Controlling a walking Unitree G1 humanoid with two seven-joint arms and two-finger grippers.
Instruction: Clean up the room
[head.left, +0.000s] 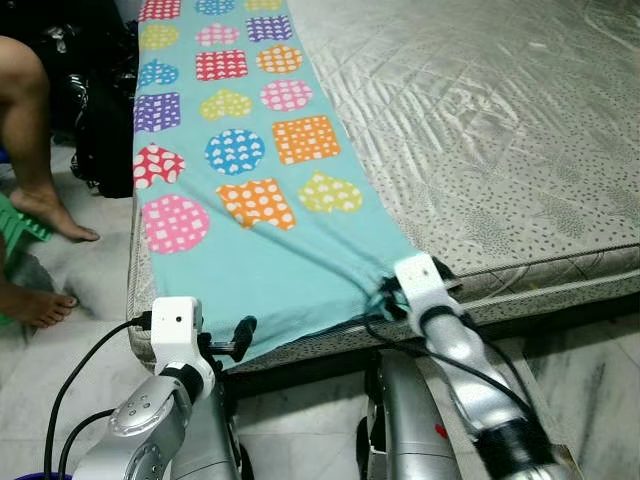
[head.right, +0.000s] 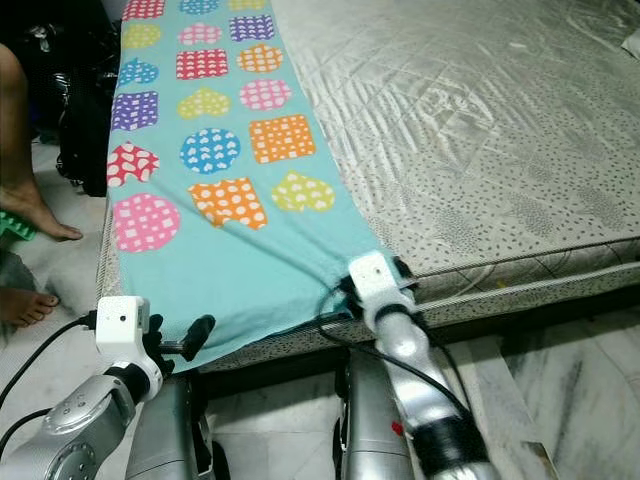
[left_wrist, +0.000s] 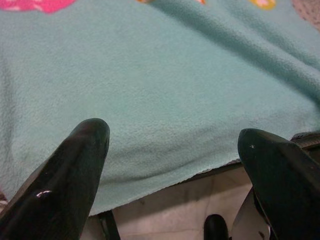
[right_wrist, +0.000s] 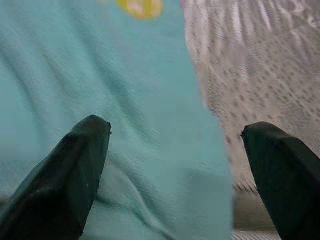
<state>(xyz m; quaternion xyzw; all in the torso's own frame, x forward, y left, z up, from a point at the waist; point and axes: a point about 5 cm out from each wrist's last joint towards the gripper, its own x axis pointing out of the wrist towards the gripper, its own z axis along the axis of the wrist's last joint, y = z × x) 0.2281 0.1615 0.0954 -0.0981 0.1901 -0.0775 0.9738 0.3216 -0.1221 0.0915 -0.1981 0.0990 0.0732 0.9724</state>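
1. Fingers of both grippers spread apart: left gripper (left_wrist: 172, 145) and right gripper (right_wrist: 175, 135) each hover at the near hem, gripping nothing.
2. Turquoise fleece blanket (head.left: 250, 180), printed with hearts and circles, lies as a long strip along the mattress (head.left: 500, 130) edge, slightly creased.
3. Person's bare feet (head.left: 45, 215) stand beside the bed.
4. Judgement: tidying barely begun; blanket ungrasped, unfolded.

You're looking at a matt, fuzzy fleece blanket (head.left: 260, 250) in teal, lying over a quilted mattress (head.left: 500, 130) whose satin-like cloth is catching a soft sheen. At 6 o'clock, silver arms are showing smooth metallic shells. The left gripper (left_wrist: 172, 165) fingers (left_wrist: 60, 185) are gleaming as glossy black plastic.
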